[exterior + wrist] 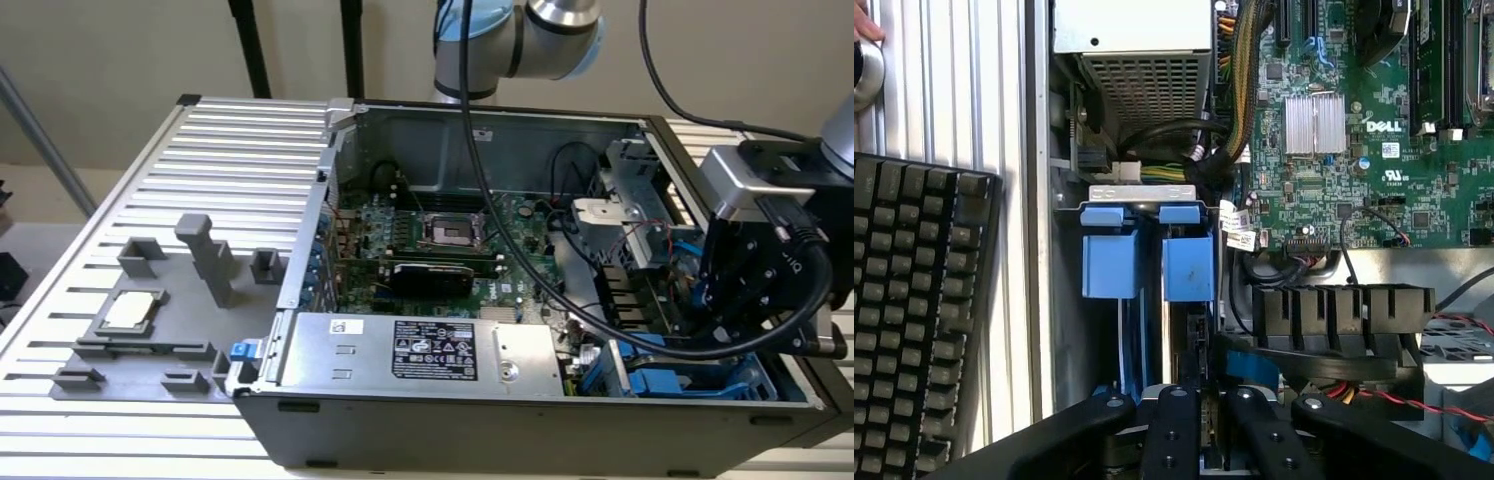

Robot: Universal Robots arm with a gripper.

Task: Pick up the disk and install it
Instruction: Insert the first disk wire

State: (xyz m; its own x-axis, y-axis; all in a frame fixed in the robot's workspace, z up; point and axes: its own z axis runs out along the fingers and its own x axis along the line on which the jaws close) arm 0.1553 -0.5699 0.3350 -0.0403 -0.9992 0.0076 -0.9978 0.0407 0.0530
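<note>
Blue carrier tabs [1144, 262]; green motherboard [441, 245]; silver-grey power supply [400, 350], black label [434, 352]; black keyboard [914, 320]; grey ribbed table [200, 170].
</note>
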